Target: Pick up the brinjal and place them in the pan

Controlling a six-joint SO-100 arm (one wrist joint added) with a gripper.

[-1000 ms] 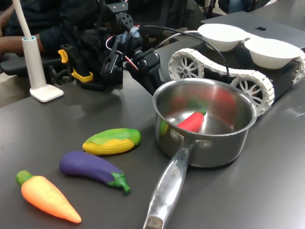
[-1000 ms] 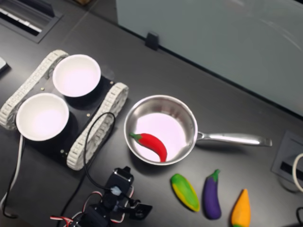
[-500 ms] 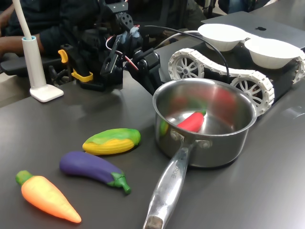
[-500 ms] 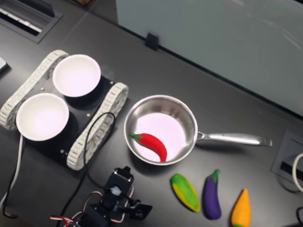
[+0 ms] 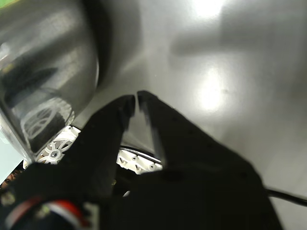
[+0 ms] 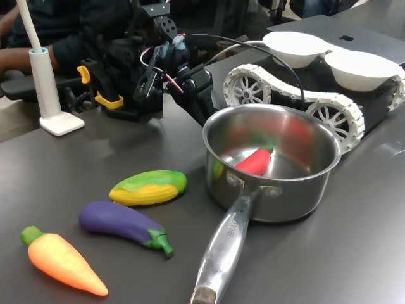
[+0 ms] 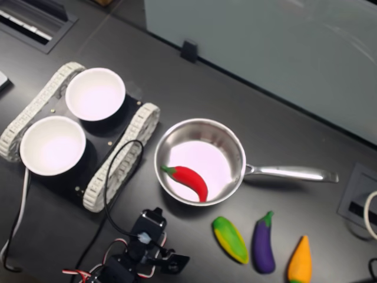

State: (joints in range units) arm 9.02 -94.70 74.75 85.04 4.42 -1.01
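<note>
Setting: dark grey counter (image 6: pixel 76 164) with a faint sheen, a person's sleeve behind the arm in the first exterior view.
Tool: the tool (image 5: pixel 134 99) has its two black tips almost pressed together, only a sliver of counter showing between them, pinching nothing; it hangs near the pan's outer wall.
Pan: the pan (image 7: pixel 235 154) is shiny steel with a long handle and already holds a red chilli (image 7: pixel 189 180).
Brinjal, place: the brinjal (image 6: pixel 120 223) lies flat on the counter, between the corn (image 6: pixel 149 187) and the carrot (image 6: pixel 62 261), apart from both, well away from the tool.
Brinjal, look: glossy purple body, green cap and stem.
Brinjal, handling: probably light and somewhat slick; across the thick middle seems the safest hold, since the tapered ends could slip out.
</note>
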